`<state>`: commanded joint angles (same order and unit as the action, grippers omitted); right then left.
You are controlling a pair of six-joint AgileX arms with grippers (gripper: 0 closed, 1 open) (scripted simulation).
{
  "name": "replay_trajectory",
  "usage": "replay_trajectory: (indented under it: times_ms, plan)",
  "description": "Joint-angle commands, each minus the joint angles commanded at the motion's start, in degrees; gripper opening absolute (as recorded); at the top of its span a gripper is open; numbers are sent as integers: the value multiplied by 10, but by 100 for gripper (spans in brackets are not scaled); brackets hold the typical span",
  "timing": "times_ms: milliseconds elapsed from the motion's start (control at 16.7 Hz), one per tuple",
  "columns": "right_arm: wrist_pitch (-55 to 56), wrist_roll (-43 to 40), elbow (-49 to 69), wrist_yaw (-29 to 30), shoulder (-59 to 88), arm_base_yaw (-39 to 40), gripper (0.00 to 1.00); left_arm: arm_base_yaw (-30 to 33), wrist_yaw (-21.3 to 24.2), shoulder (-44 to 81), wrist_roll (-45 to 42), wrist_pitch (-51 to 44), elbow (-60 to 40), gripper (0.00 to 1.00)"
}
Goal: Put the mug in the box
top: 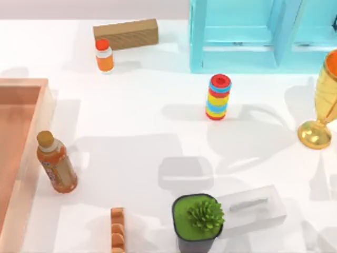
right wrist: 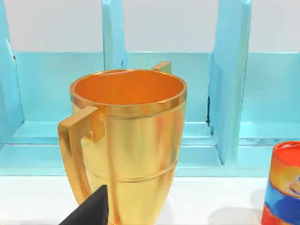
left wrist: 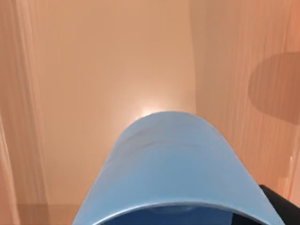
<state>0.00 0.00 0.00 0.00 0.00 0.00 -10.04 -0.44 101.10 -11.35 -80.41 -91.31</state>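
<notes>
Gold trophy cup upright before turquoise shelf unit; striped cylinder beside it.

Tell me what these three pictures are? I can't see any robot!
They come from a two-armed robot's cameras. One looks down at the table: an orange box at the left, two bottles, a striped cylinder, a gold trophy, a potted plant. The other two cameras sit on the wrists. The left wrist camera sees a blue mug close up, over the box's orange floor. The right wrist camera looks at the trophy and a turquoise shelf.
</notes>
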Motion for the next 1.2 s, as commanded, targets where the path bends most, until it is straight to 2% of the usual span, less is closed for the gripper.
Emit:
replay_trajectory:
  times_ms: [300,720,1020,1200]
  plan:
    - [0,0,0,0,0,0,100,0,-1,2,-3,11,8,0]
    - [0,0,0,0,0,0,100,-16,0,10,-16,137,125,0]
    - [0,0,0,0,0,0,100,-17,0,12,-18,144,132,0]
    - [0,0,0,0,0,0,100,-17,0,12,-18,144,132,23]
